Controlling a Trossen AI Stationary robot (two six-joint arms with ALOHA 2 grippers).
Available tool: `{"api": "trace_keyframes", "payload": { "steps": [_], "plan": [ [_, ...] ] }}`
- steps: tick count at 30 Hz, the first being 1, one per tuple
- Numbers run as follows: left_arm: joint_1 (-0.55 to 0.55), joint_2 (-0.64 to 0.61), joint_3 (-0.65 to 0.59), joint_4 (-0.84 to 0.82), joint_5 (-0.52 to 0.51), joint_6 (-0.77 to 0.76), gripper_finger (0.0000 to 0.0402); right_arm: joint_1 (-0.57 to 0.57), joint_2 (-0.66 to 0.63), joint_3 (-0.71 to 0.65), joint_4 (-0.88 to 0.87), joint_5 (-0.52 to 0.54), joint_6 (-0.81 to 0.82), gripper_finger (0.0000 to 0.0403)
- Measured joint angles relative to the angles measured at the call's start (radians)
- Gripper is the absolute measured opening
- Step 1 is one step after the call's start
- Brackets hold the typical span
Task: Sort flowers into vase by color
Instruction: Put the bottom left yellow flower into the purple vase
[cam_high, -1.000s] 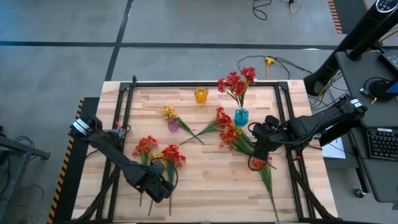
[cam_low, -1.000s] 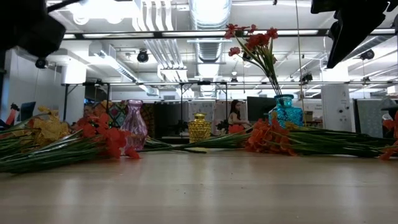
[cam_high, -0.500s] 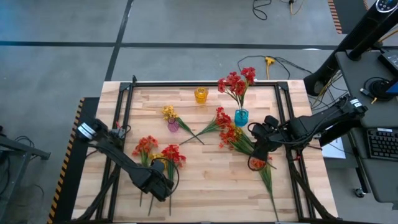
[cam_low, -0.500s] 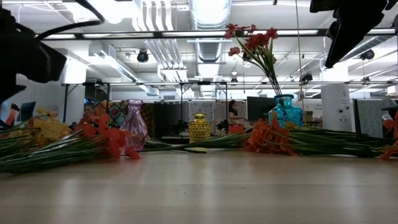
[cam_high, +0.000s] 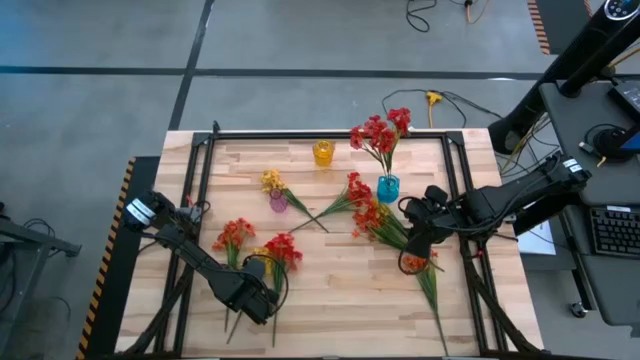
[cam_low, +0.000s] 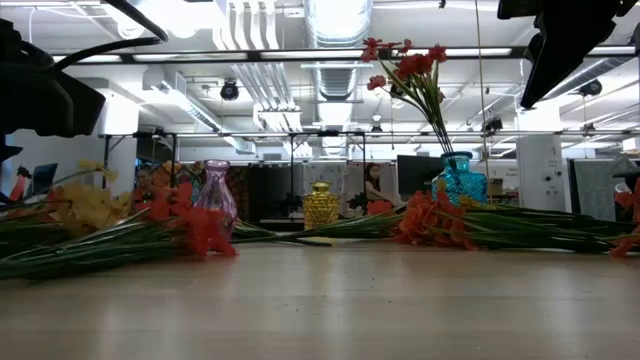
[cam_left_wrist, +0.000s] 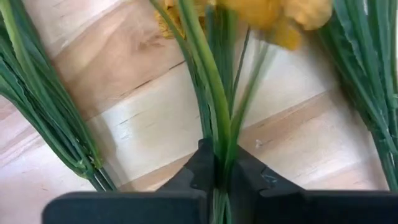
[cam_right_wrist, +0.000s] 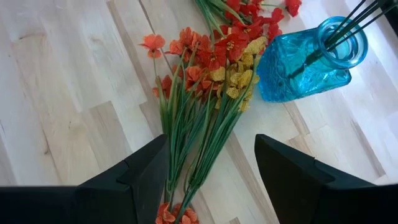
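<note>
My left claw (cam_left_wrist: 217, 180) is clamped tight on the thin green stems of a yellow-blossomed artificial spray (cam_left_wrist: 273, 15), low over the near-left part of the pale wooden plank tabletop (cam_high: 330, 280), with red sprays (cam_high: 233, 236) lying close on either side. My right claw (cam_right_wrist: 211, 168) hangs spread wide with nothing in it, above a loose bundle of red and yellow sprays (cam_right_wrist: 211, 68) lying flat just beside the blue glass vase (cam_right_wrist: 311, 59). That vase already has red blossoms (cam_high: 380, 132) standing in it. A small purple vase (cam_high: 278, 202) and a yellow vase (cam_high: 322, 152) sit farther back.
</note>
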Motion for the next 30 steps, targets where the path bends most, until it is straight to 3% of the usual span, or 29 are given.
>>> {"api": "trace_keyframes", "payload": {
  "steps": [10,19,23,30],
  "plan": [
    [-0.009,-0.101,-0.001,-0.053,0.026,0.003,0.0005,0.0,0.0,0.0,0.0,0.003,-0.006,0.0228],
    [-0.037,-0.311,0.0,-0.105,-0.117,0.045,0.0003,0.0,0.0,0.0,0.001,0.004,-0.008,0.0228],
    [-0.037,-0.403,0.0,-0.127,-0.303,0.152,0.0003,0.0,0.0,0.0,0.008,0.004,-0.008,0.0228],
    [0.01,-0.523,0.001,-0.06,-0.87,0.484,0.0003,0.0,0.0,-0.003,0.024,0.065,-0.02,0.0228]
  ]
}}
